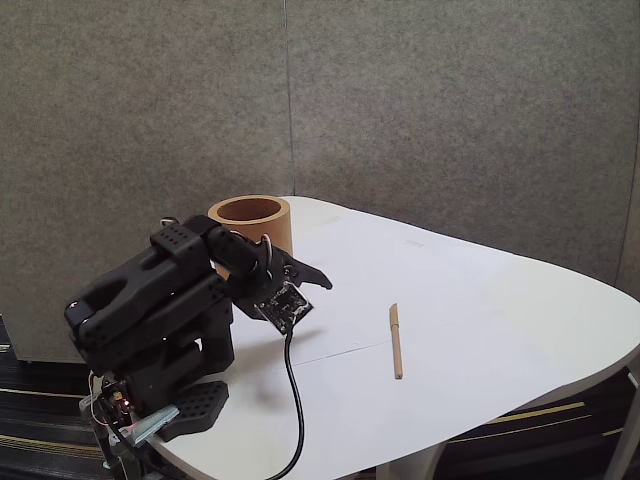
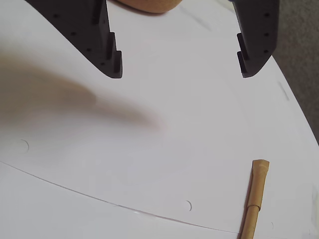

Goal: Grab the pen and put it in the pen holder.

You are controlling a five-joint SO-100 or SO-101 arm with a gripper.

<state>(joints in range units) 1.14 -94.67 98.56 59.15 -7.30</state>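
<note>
- Far left in the fixed view sits the black arm (image 1: 150, 310), folded low over its base at the table's near corner, with a black cable (image 1: 295, 400) trailing from the wrist down to the table edge.
- Just behind it stands the pen holder (image 1: 250, 225), a thick-walled tan cup, upright and open-mouthed, with nothing visible inside from this angle; in the wrist view a sliver of it (image 2: 147, 5) peeks in at the top edge.
- The gripper (image 1: 300, 277) hovers above the white table (image 1: 480, 300), pointing towards the middle. In the wrist view the gripper (image 2: 180, 73) has its fingers spread wide apart, with nothing between them but bare tabletop.
- Further right lies the pen (image 1: 396, 340), flat on the table, well apart from the gripper and the cup, running roughly towards and away from the camera. The wrist view catches one end of the pen (image 2: 255, 199) at the lower right, off to the side of the open jaws.
- To my eye the pen is light and stiff, like wood or card, and thin enough to roll or skid if nudged from one side.
- I would take it near the middle, jaws set across its width, so it hangs level. It looks smooth, so a firm close seems wise.
- The cup's wide mouth should be forgiving when dropping it in.
</note>
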